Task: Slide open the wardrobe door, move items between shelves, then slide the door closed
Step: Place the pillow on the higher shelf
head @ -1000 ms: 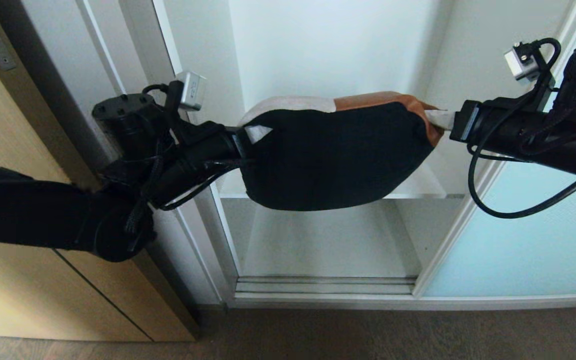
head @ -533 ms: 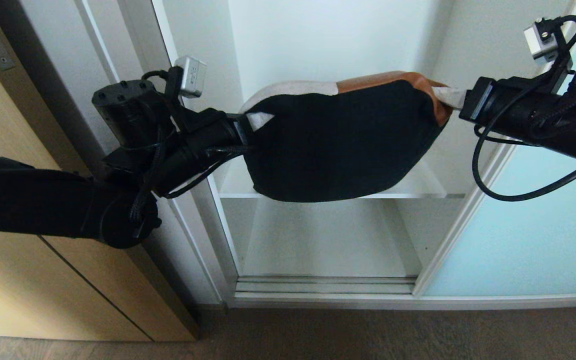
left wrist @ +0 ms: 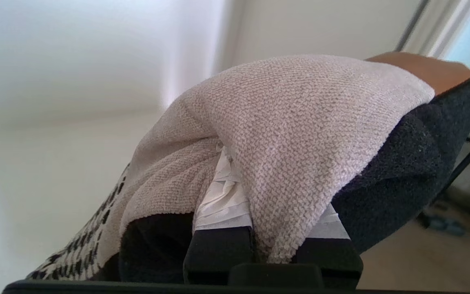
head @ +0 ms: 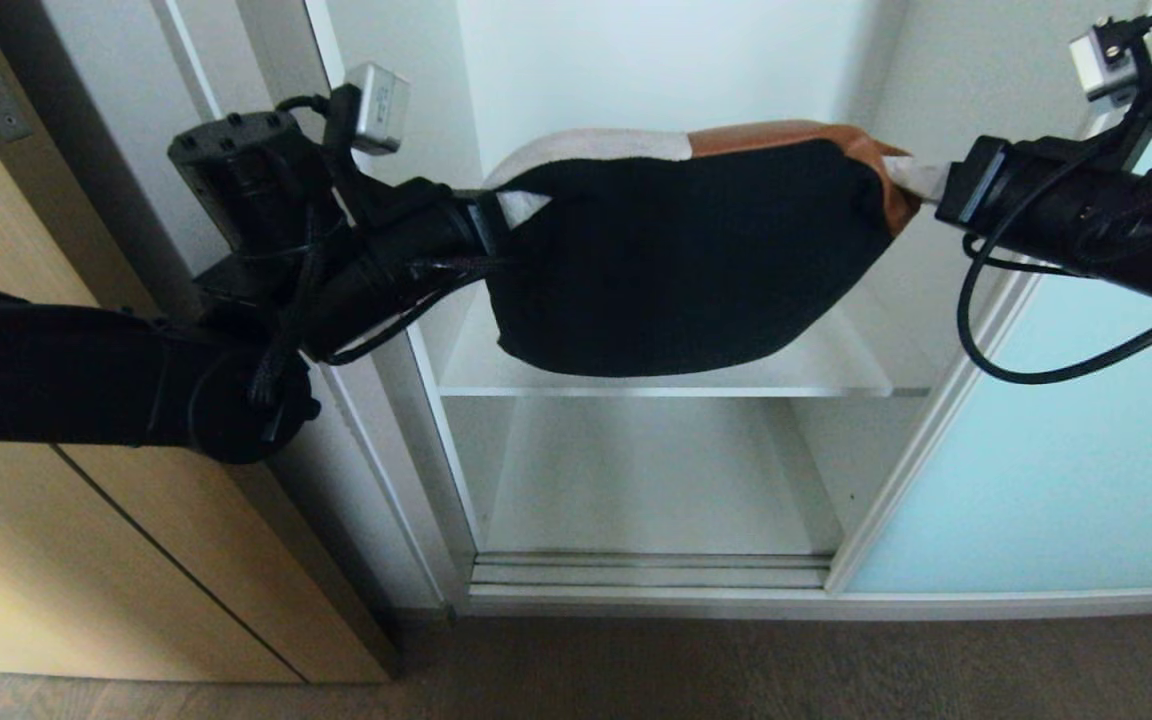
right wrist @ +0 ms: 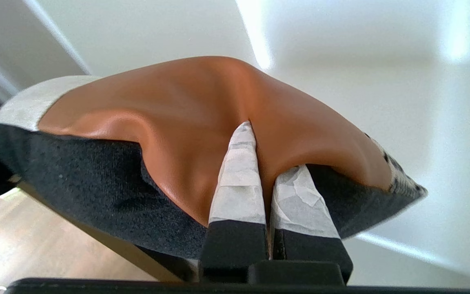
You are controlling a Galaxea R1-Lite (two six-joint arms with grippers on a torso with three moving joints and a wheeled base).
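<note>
One square patchwork cushion [head: 686, 260] of black, cream and rust-brown panels hangs between two black grippers above the upper of two white flat shelves [head: 836, 375]. The left gripper [head: 501, 215] pinches its cream corner; the right gripper [head: 921, 182] is clamped on the rust-brown corner. A frosted pale-blue sliding wardrobe door [head: 1056, 480] stands open at right, a tan wood door [head: 36, 560] at left.

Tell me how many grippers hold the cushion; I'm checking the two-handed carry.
2. The left gripper pinches the cushion's cream corner by the wardrobe's left side; the right gripper pinches its brown leather corner on the right.
</note>
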